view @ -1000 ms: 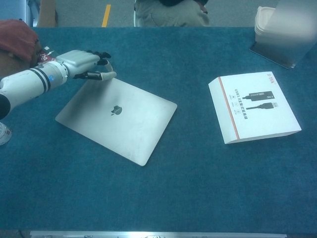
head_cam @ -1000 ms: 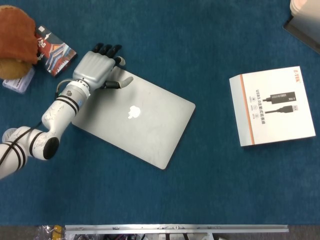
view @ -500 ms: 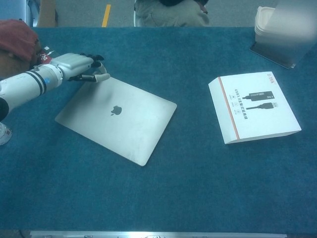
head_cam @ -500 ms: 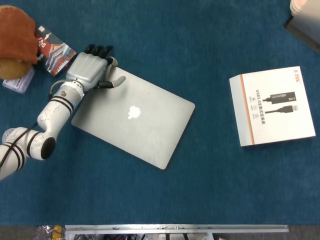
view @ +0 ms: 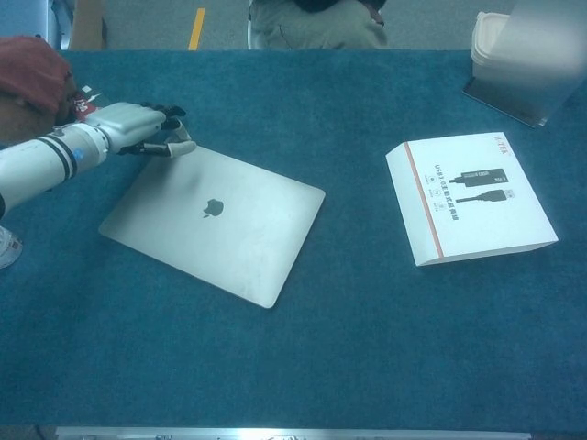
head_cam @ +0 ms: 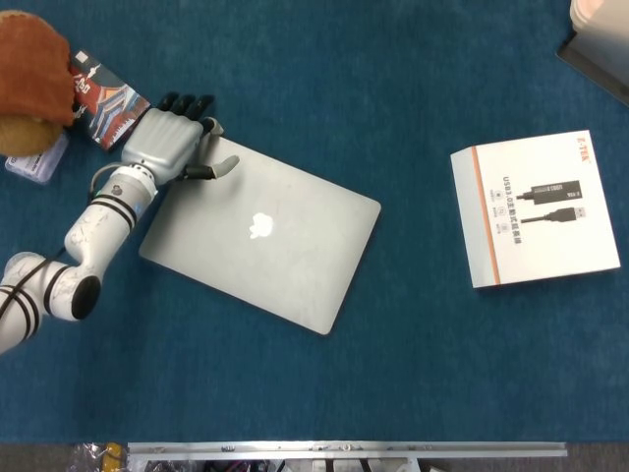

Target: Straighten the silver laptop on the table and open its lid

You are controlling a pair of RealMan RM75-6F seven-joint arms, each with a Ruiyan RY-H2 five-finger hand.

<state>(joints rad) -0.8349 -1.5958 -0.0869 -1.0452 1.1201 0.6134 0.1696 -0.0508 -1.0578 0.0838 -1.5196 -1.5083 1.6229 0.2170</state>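
The silver laptop (head_cam: 257, 232) (view: 213, 218) lies closed and skewed on the blue table, logo up. My left hand (head_cam: 169, 140) (view: 128, 123) sits at its far left corner, index finger bent down at the edge and the thumb lying on the lid's corner. It holds nothing. My right hand is not in either view.
A white cable box (head_cam: 536, 207) (view: 468, 197) lies at the right. A patterned packet (head_cam: 106, 101), a brown cloth (head_cam: 32, 67) and a clear case (head_cam: 34, 161) crowd the far left. A tray with a white container (view: 518, 60) stands at the far right corner.
My left hand has slid left along the far edge, and the laptop's far left corner has shifted left with it, turning the laptop slightly.
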